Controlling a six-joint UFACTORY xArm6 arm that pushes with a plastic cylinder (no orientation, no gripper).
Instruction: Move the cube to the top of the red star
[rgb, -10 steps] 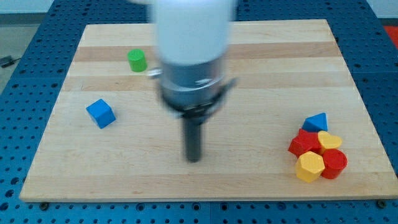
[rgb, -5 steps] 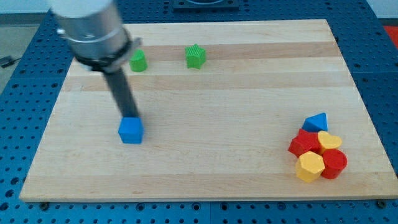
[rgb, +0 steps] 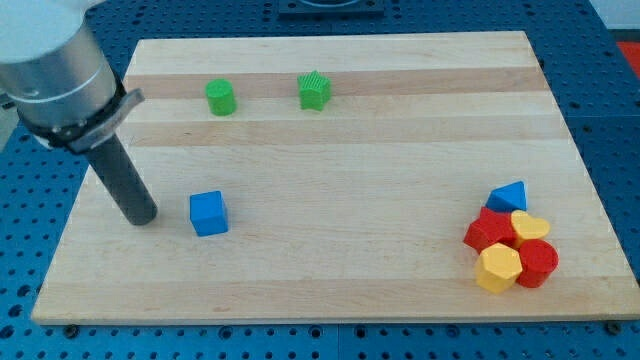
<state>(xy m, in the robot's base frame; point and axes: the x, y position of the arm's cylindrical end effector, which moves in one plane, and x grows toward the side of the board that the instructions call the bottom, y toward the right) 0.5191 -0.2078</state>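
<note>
Leaning rod, my tip (rgb: 143, 217) just left of blue cube (rgb: 209, 213)

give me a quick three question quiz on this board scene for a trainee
1. True or false: my tip is touching the blue cube.
2. Multiple choice: the red star block lies at the view's (a) top left, (b) bottom right, (c) centre.
3. How many green blocks are on the wooden board, and where?

Key:
1. False. The tip sits apart from the cube, on the view's left of it.
2. b. It is in a cluster with a blue triangular block, two yellow blocks and a red cylinder.
3. Two, near the view's top: a green cylinder and a ridged green block.
</note>
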